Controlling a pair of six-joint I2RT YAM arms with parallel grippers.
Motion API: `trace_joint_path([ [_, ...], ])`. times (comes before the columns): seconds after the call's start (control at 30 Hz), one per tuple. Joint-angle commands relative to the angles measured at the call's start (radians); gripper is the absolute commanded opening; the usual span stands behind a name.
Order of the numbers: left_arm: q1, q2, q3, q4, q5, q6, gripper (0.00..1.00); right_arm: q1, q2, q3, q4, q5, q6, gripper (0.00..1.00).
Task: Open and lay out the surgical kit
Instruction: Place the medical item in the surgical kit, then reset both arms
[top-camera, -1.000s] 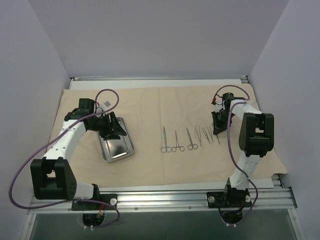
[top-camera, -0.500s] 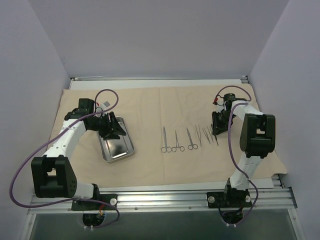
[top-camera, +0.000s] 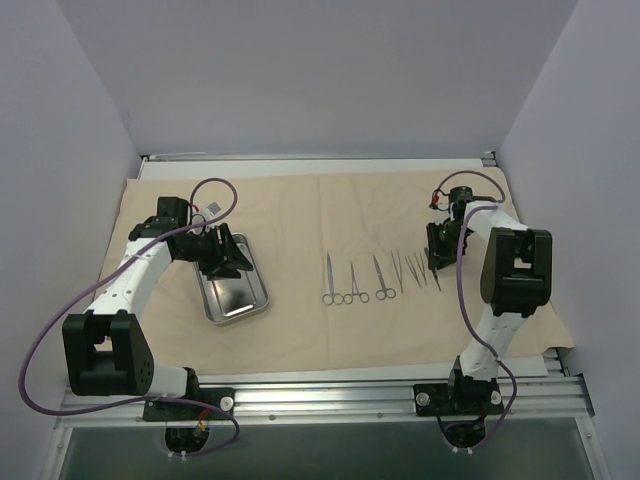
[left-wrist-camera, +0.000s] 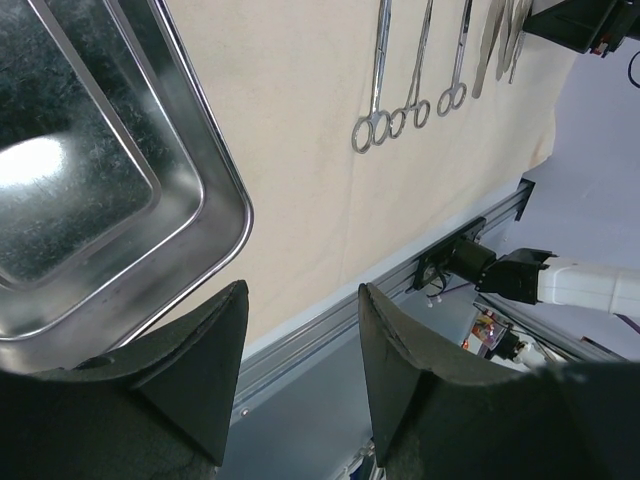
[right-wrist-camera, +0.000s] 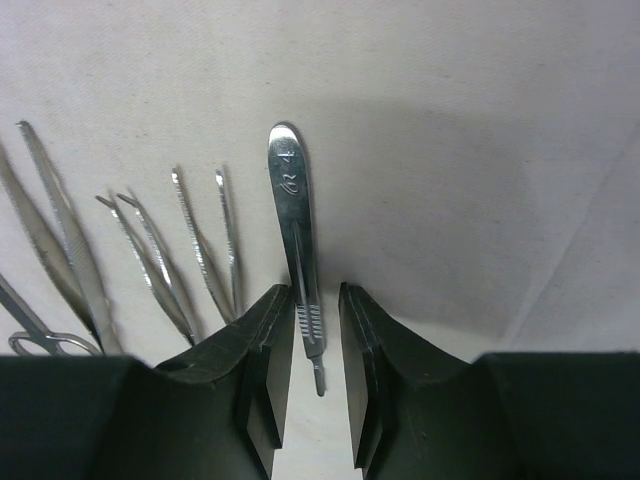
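The beige cloth wrap (top-camera: 300, 205) lies spread flat over the table. The steel tray (top-camera: 258, 292) sits on its left part, and my left gripper (top-camera: 224, 262) hovers open over the tray's far edge with nothing between its fingers. In the left wrist view the tray rim (left-wrist-camera: 215, 170) is at upper left of that gripper (left-wrist-camera: 300, 300). A row of steel instruments (top-camera: 352, 282) lies mid-cloth. My right gripper (top-camera: 436, 258) stands open at the row's right end. A flat scalpel handle (right-wrist-camera: 288, 205) lies on the cloth between its parted fingers (right-wrist-camera: 312, 295), beside the tweezers (right-wrist-camera: 205, 240).
Three ring-handled instruments (left-wrist-camera: 400, 95) lie side by side to the left of the tweezers. The cloth's front edge and the aluminium rail (top-camera: 330, 395) run along the near side. Purple walls close in the left, right and back.
My right gripper's jaws have parted and let go of the scalpel handle, which now rests on the cloth. The left arm has not moved.
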Motion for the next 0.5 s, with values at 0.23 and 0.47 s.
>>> trace_joint_path([
  [0.23, 0.009, -0.002, 0.038, 0.040, 0.065, 0.010, 0.57, -0.038, -0.181, 0.076, -0.069, 0.150, 0.085, 0.31],
  [0.47, 0.009, -0.039, 0.046, 0.031, 0.072, -0.004, 0.61, -0.006, -0.314, 0.160, -0.130, 0.157, 0.282, 0.44],
])
